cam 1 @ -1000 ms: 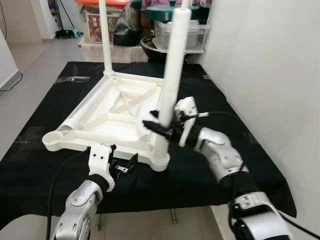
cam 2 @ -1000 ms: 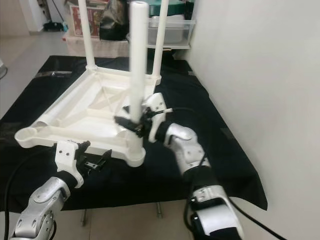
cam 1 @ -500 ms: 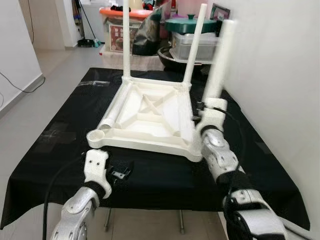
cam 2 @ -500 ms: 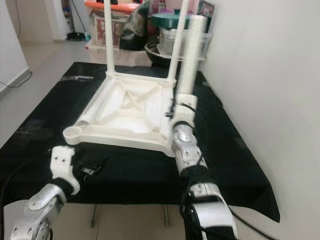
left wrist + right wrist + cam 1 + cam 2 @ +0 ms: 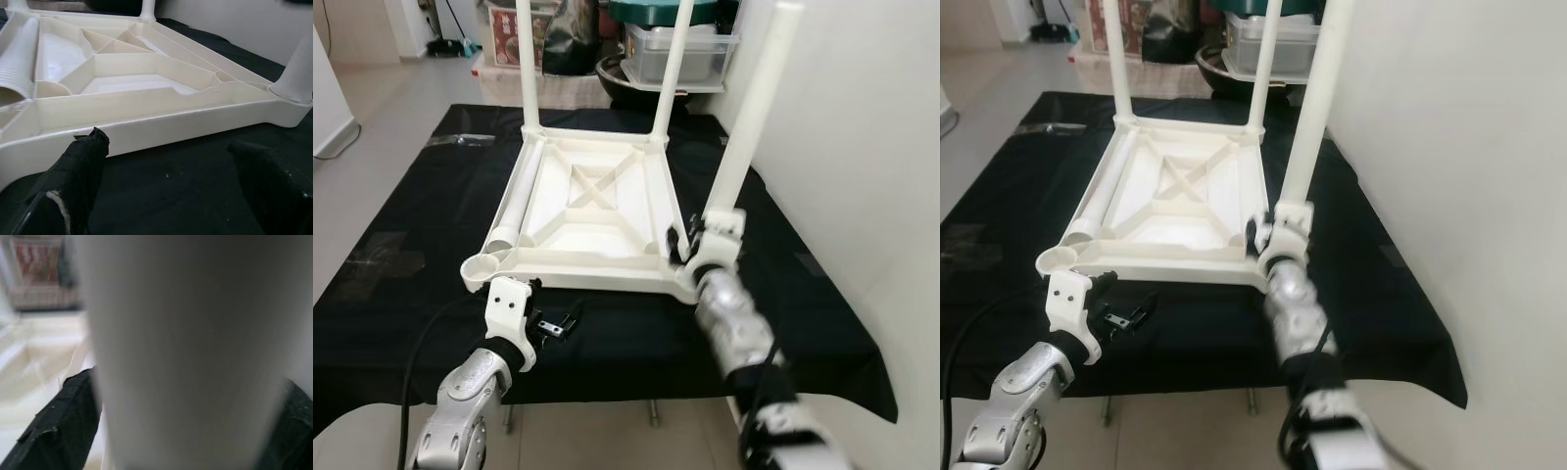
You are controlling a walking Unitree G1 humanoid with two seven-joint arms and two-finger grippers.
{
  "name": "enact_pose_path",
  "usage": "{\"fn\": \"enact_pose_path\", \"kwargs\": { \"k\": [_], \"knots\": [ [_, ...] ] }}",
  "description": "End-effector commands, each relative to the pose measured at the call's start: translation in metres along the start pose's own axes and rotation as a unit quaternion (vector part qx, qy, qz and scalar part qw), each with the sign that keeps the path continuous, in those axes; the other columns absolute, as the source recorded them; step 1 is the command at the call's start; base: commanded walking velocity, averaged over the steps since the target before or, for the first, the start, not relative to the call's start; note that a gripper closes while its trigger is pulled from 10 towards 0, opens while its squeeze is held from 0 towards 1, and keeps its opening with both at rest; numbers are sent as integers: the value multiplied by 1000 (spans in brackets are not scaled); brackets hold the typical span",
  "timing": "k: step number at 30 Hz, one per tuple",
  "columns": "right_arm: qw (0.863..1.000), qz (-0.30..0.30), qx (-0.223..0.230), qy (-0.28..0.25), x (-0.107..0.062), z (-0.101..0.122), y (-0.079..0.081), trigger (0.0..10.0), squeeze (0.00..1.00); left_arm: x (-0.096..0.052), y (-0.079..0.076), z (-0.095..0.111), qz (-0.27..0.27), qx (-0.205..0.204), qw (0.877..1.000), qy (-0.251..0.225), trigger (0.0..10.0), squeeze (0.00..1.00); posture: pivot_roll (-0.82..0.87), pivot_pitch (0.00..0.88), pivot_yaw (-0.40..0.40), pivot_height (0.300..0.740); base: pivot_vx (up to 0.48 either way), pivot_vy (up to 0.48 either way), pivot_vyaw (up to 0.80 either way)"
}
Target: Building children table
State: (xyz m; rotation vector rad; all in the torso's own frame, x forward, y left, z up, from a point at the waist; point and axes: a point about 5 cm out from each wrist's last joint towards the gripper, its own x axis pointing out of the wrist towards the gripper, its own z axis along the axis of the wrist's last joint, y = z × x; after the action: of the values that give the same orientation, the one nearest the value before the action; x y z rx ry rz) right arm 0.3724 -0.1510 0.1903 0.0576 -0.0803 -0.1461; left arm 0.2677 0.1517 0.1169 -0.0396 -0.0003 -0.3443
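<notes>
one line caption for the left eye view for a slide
Right gripper is open around a white leg at the upturned table top; left gripper hovers open nearby.

Right pincer (image 5: 1268, 233) open around near-right table leg (image 5: 1317, 103); left pincer (image 5: 1123, 313) parted.

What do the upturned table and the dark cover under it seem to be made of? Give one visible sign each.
Upturned table: likely moulded plastic, cream and smooth, with thin ribs cast into its underside. Dark cover: probably thin black sheeting or cloth, since it wrinkles and drapes over the edge.
</notes>
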Motion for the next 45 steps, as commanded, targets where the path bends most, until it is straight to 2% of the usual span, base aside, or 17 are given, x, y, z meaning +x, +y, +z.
{"fn": "enact_pose_path", "kwargs": {
  "k": [1, 6, 8, 12, 20, 21, 23, 24, 25, 26, 29, 30, 33, 35, 36, 37, 45],
  "knots": [
    [1000, -13, 7, 2, -4, 0, -5, 10000, 1000, -1, 1, -4, 3, -5, 1000, 9, 10000, 0, 60, 0, -96, 740, 0, 0, 0],
    [1000, -5, -7, 0, -25, 1, -13, 10000, 1000, -3, -2, -7, 5, -7, 1000, 9, 10000, 0, 52, 0, -93, 740, 0, 0, 0],
    [1000, 14, -17, 19, -44, -10, -14, 10000, 1000, -5, -2, -8, 6, -8, 1000, 11, 10000, 0, 38, 0, -90, 740, 0, 0, 0],
    [996, 62, -14, 56, -59, -24, -11, 10000, 1000, -6, 0, -8, 9, -9, 1000, 12, 10000, 0, 28, 0, -82, 740, 0, 0, 0],
    [989, 112, -12, 96, -67, -29, -7, 10000, 1000, -8, 1, -9, 11, -9, 1000, 15, 10000, 0, 16, 0, -81, 740, 0, 0, 0],
    [980, 151, 0, 130, -72, -33, -5, 10000, 0, -10, 1, -10, 14, -10, 1000, 17, 10000, 0, 11, 0, -84, 740, 0, 0, 0],
    [980, 151, 0, 130, -72, -33, -5, 10000, 0, -10, 1, -10, 14, -10, 1000, 17, 10000, 0, 11, 0, -84, 740, 0, 0, 0],
    [969, 182, 6, 168, -79, -38, -5, 10000, 0, -12, 1, -11, 17, -11, 1000, 19, 10000, 0, 10, 0, -88, 740, 0, 0, 0],
    [969, 182, 6, 168, -79, -38, -5, 10000, 0, -12, 1, -11, 17, -11, 1000, 19, 10000, 0, 10, 0, -88, 740, 0, 0, 0],
    [955, 211, 30, 204, -89, -43, -6, 10000, 0, -15, 1, -14, 27, -9, 999, 22, 10000, 0, 10, 0, -91, 740, 0, 0, 0],
    [955, 211, 30, 204, -89, -43, -6, 10000, 0, -15, 1, -14, 27, -9, 999, 22, 10000, 0, 10, 0, -91, 740, 0, 0, 0],
    [943, 272, 50, 186, -99, -39, 1, 10000, 0, -19, 0, -17, 40, -10, 999, 26, 10000, 0, 15, 0, -82, 740, 0, 0, 0],
    [937, 310, 53, 149, -100, -32, 11, 10000, 0, -19, -1, -18, 43, -10, 999, 27, 10000, 0, 15, 0, -82, 740, 0, 0, 0],
    [930, 338, 80, 124, -88, -22, 29, 10000, 0, -15, -3, -16, 35, -5, 999, 24, 10000, 0, 30, 0, -83, 740, 0, 0, 0],
    [930, 338, 80, 124, -88, -22, 29, 10000, 0, -15, -3, -16, 35, -5, 999, 24, 10000, 0, 30, 0, -83, 740, 0, 0, 0],
    [923, 359, 88, 105, -74, -14, 50, 10000, 0, -12, -2, -14, 35, -5, 999, 20, 10000, 0, 50, 0, -85, 740, 0, 0, 0],
    [922, 367, 85, 85, -51, -6, 81, 10000, 0, -11, -2, -12, 38, -1, 999, 18, 10000, 0, 78, 0, -98, 740, 0, 0, 0]
  ]
}}
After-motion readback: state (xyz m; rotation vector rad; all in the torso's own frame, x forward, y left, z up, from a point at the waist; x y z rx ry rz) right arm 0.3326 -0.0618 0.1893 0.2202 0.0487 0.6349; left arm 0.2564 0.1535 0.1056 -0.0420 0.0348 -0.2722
